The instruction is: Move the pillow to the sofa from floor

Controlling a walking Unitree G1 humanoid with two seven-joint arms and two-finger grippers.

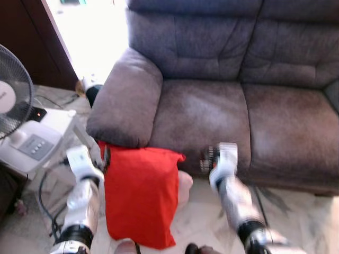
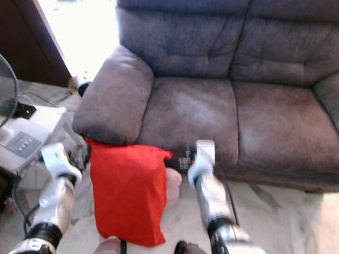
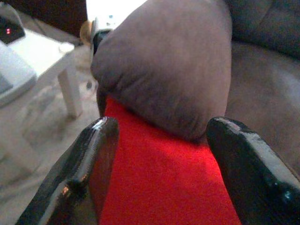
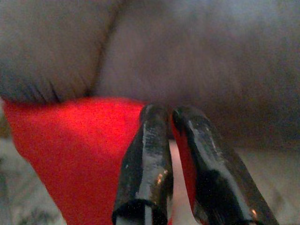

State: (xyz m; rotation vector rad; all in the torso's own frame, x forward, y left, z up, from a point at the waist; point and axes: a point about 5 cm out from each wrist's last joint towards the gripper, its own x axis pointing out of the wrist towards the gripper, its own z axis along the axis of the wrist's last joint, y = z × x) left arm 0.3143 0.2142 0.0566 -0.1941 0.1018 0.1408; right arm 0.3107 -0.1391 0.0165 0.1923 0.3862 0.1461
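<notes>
Sofa: brown-grey, plush fabric, two seat cushions, a fat armrest at the robot's left end. Seats bare.
Floor: pale marbled tile, looks smooth.
Room: bright doorway behind the armrest; a fan and a white side table to the left; the left arm's own cable loops out at its side.
Pillow: red, standing on end on the floor, top corner tucked under the armrest, leaning on the sofa front.
Left gripper: fingers spread wide, straddling the pillow's upper left edge, not clamped.
Right gripper: fingers nearly together near the pillow's right top corner; whether any cloth is pinched, cannot tell.
Risk, main: soft cover, thin pinch. Judged likely to slip out when lifted.
Risk, second: the corner wedged under the armrest may snag and drag on the way up.
Risk, minor: the left arm's own cable, looping out at its side; could catch if that arm swings out.
</notes>
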